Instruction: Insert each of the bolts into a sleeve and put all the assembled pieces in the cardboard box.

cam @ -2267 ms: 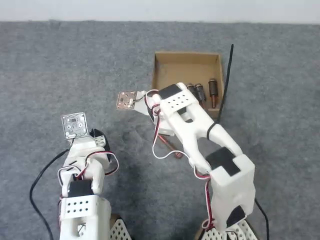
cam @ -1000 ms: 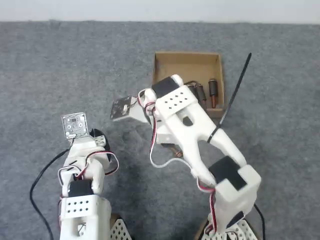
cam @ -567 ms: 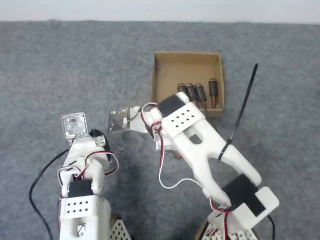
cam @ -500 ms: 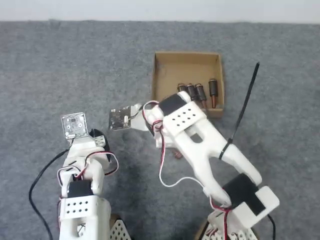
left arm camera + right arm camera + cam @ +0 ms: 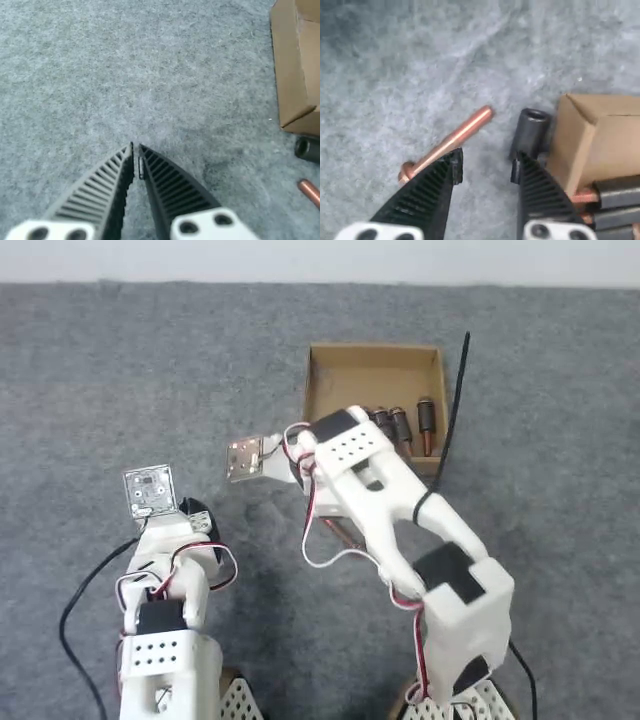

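We find one bolt (image 5: 449,141) flat on the carpet (image 5: 395,60), near a sleeve (image 5: 530,131) just beside the cardboard box (image 5: 602,137) corner. The right gripper (image 5: 486,159) hangs over both, jaws spread, empty. The left gripper (image 5: 135,148) is closed on nothing.

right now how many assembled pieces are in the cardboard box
4 assembled pieces show in the cardboard box: three side by side beside the right arm, one apart. The arm may hide more.
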Robot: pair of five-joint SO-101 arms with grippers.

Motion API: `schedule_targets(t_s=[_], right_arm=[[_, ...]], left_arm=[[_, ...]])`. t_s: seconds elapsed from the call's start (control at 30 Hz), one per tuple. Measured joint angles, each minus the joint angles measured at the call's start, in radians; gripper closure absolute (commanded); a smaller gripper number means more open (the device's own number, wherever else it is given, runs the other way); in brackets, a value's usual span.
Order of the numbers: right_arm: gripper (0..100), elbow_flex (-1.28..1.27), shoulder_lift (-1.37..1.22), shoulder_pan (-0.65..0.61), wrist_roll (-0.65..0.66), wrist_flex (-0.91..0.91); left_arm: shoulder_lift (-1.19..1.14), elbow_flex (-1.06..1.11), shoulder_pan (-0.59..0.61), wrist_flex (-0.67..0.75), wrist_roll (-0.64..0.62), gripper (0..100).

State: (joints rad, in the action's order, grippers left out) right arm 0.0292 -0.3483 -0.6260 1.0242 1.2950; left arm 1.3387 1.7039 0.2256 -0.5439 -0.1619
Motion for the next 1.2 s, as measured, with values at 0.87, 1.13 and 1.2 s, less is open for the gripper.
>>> schedule_targets(t_s=[0.87, 1.13, 1.2], right_arm=[[99.1, 0.301, -0.318, 0.061, 0.006, -0.003], [99.3, 0.301, -0.318, 0.086, 0.002, 0.0], [99.3, 0.301, -0.315, 0.1, -0.035, 0.0]], left_arm=[[0.0, 0.0, 0.0, 0.0, 0.0, 99], [0.0, 0.0, 0.0, 0.0, 0.0, 99], [0.0, 0.0, 0.0, 0.0, 0.0, 99]])
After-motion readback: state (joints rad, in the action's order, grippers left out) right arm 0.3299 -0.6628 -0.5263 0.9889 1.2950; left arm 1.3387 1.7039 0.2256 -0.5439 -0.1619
